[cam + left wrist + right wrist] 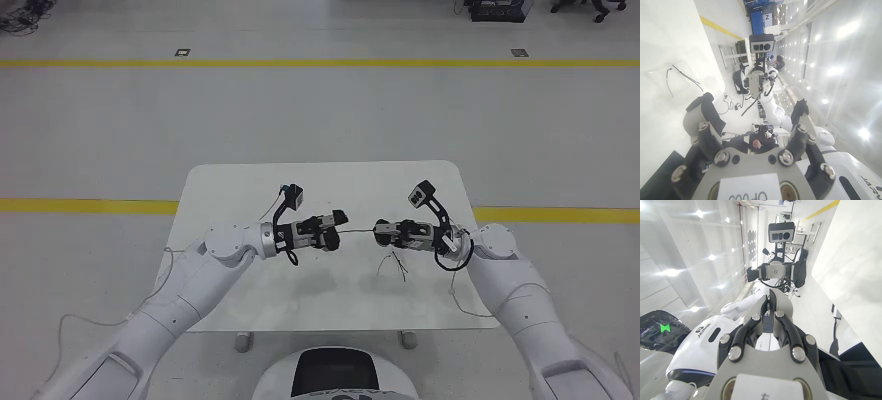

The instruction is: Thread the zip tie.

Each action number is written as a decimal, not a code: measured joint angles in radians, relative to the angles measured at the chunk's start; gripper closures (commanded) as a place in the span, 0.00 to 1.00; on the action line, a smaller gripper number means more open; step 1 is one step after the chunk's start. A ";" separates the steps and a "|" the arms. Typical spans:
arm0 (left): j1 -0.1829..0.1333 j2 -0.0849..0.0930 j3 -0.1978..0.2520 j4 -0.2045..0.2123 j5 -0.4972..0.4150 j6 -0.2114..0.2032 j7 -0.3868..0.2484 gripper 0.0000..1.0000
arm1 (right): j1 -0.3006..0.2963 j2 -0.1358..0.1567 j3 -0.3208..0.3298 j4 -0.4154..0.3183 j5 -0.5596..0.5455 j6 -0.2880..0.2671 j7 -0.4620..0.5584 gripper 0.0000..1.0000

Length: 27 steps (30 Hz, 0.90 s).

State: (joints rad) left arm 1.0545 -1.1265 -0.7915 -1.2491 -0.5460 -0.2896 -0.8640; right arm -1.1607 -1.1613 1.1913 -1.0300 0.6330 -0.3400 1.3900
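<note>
Top view: a white surface (300, 190) is seen in the middle of the frame, with two arms held over it. The left claw (338, 226) is placed just left of the middle and the right claw (379, 231) just right of it, tip facing tip, with a small gap between them. The zip tie (358, 231) is seen in this gap as a thin dark line. In the left wrist view the left claw is seen wide open, with nothing gripped between its fingers (702, 102). Farther off, near the middle of that frame, the zip tie (750, 107) is held by the right claw, and its free end is pointed toward the lower left. In the right wrist view the right claw's fingers (780, 302) are seen pressed nearly together. A few loose ties (393, 266) are laid on the surface, just below the right claw in the top view.
</note>
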 measured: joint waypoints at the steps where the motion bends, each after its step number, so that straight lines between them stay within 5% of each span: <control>1: 0.000 0.000 0.000 0.000 0.000 0.000 0.000 0.00 | 0.000 0.000 0.000 0.000 0.000 0.000 0.000 1.00; 7: 0.004 -0.001 0.000 -0.005 -0.007 0.001 0.003 0.00 | -0.004 0.000 0.000 -0.006 0.002 0.001 -0.007 1.00; 11: 0.017 -0.005 -0.003 -0.010 -0.090 0.019 -0.029 0.00 | -0.024 0.001 0.006 -0.042 0.047 0.000 -0.001 1.00; 18: -0.003 -0.022 0.017 0.036 -0.190 0.031 -0.112 0.00 | -0.033 0.019 -0.036 -0.074 0.129 0.001 0.000 1.00; 27: -0.027 -0.034 0.033 0.058 -0.172 -0.001 -0.115 0.00 | -0.015 0.034 -0.086 -0.065 0.153 0.003 0.000 1.00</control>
State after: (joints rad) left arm 1.0272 -1.1600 -0.7585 -1.1911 -0.7179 -0.2911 -0.9786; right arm -1.1760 -1.1274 1.1053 -1.0952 0.7860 -0.3372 1.3900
